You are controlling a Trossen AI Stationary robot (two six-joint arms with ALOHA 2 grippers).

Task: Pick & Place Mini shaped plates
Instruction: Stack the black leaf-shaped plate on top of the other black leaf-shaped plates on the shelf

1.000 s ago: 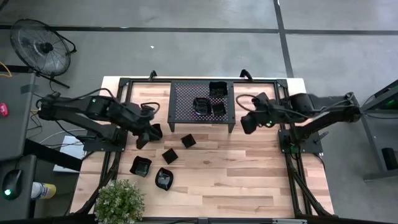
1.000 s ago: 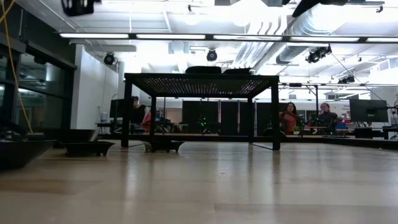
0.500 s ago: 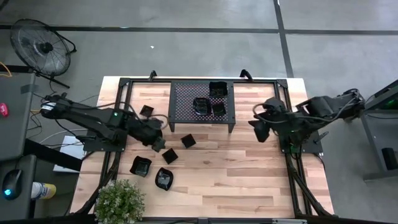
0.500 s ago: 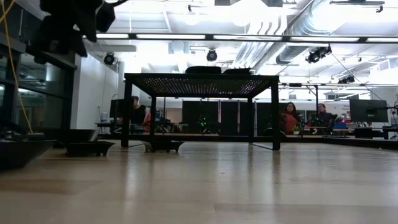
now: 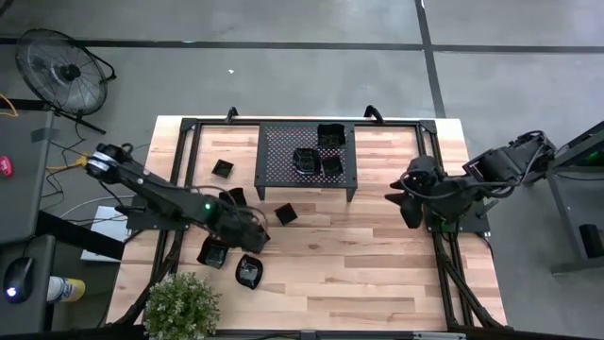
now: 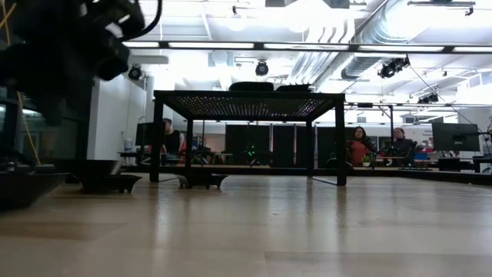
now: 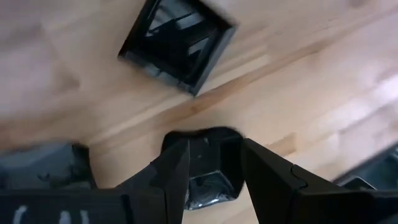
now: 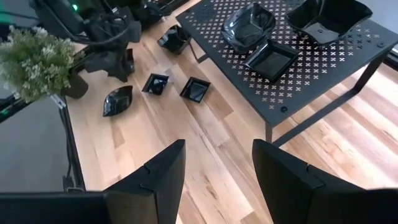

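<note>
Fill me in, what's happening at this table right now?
Two arms are sorting mini shaped plates. The left gripper is coming down over the loose dishes on the wooden table, its part-open fingers still above a small black dish, not yet closed on it. The right gripper hangs open and empty by the table's right edge. Three plates already sit on the black perforated rack; several more lie on the wood near the potted plant.
</note>
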